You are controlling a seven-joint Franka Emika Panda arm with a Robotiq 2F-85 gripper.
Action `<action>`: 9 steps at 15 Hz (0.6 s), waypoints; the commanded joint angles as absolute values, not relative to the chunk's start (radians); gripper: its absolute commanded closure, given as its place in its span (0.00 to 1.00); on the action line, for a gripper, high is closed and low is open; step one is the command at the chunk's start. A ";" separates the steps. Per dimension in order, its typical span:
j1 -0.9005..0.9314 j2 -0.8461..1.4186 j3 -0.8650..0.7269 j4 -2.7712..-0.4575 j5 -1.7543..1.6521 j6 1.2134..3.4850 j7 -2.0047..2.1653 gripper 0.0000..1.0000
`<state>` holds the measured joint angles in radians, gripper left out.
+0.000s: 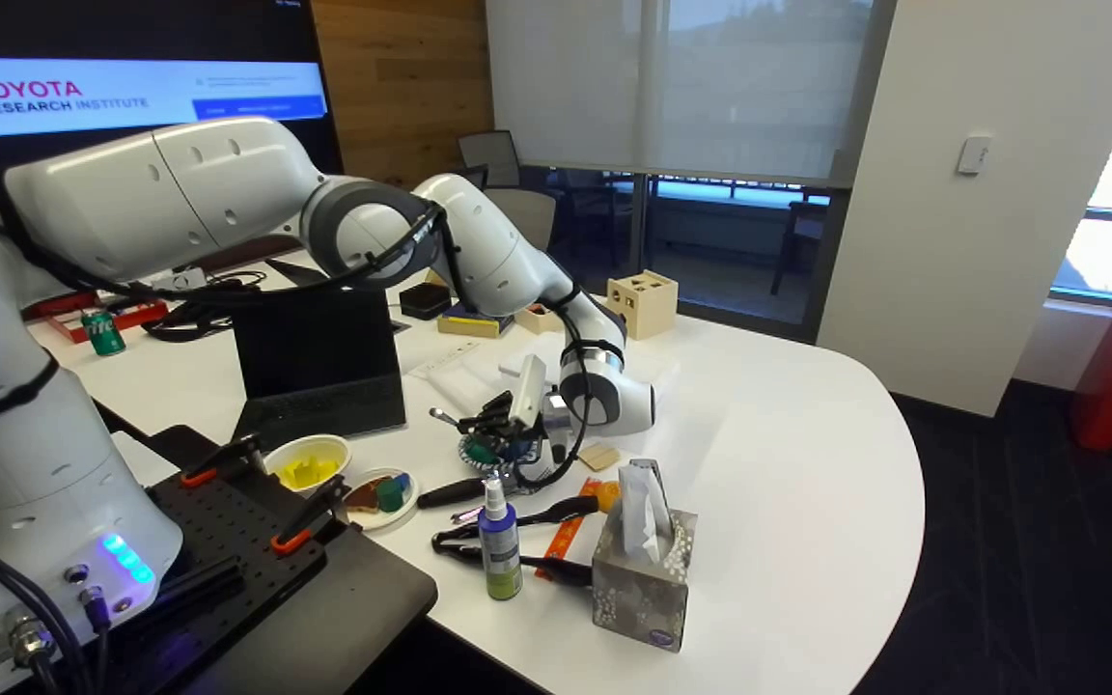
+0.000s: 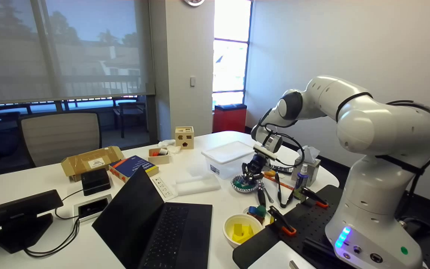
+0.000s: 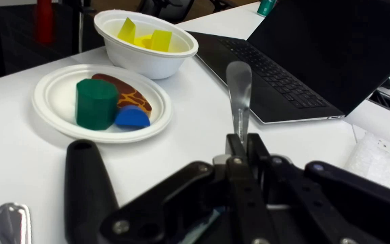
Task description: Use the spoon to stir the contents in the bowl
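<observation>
Wrist view: right of centre, the gripper [image 3: 244, 144] pinches the silver handle of the spoon [image 3: 239, 91], which could twist if its hidden end snags. In an exterior view, right of centre, the bowl [image 2: 241, 189] sits under the gripper; hard stirring might slide it. It looks round, shallow, blue-and-white patterned, green inside. In an exterior view, near centre, the gripper [image 1: 477, 423] partly hides it.
</observation>
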<state>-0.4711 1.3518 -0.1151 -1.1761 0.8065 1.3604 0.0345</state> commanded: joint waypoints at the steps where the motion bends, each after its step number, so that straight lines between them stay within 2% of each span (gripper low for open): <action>1: -0.452 1.332 -0.095 -1.152 0.789 1.367 0.008 0.98; 9: -0.478 1.373 -0.047 -1.145 0.863 1.308 0.063 0.98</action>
<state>-0.4559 1.3598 -0.0551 -1.1471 0.8320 1.3453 0.0256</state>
